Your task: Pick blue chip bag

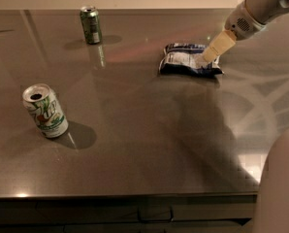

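Note:
The blue chip bag lies flat on the dark table, at the back right of centre. It is dark navy with a whitish printed panel. My gripper comes down from the upper right on a white arm. Its cream tip is at the right end of the bag, over the bag's top surface and touching or just above it. The bag rests on the table.
A green-and-white soda can stands at the front left. A darker green can stands at the back left. The table's front edge runs along the bottom. A pale robot part fills the lower right corner.

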`<state>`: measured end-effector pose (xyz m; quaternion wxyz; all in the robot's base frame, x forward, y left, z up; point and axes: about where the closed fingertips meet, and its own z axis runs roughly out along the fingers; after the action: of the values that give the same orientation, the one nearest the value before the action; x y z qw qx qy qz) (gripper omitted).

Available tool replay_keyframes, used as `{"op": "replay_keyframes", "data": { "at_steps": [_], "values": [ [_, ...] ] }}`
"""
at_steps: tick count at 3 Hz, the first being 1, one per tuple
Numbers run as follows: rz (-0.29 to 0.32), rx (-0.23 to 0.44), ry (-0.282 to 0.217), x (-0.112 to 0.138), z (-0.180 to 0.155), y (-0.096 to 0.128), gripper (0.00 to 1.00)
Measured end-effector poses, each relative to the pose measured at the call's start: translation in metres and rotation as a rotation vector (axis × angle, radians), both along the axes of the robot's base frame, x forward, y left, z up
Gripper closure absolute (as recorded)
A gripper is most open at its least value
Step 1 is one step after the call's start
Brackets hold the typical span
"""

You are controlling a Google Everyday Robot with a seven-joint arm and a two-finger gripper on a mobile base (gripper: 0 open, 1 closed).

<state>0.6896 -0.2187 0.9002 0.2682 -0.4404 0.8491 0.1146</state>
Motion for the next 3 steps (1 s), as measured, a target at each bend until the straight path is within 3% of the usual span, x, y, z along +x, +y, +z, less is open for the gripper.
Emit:
{"op": "replay_keyframes", "data": {
  "at_steps": [3],
  "values": [
    [0.040,-0.044,0.003,0.028,-0.028,-0.005,0.00]
  ]
}}
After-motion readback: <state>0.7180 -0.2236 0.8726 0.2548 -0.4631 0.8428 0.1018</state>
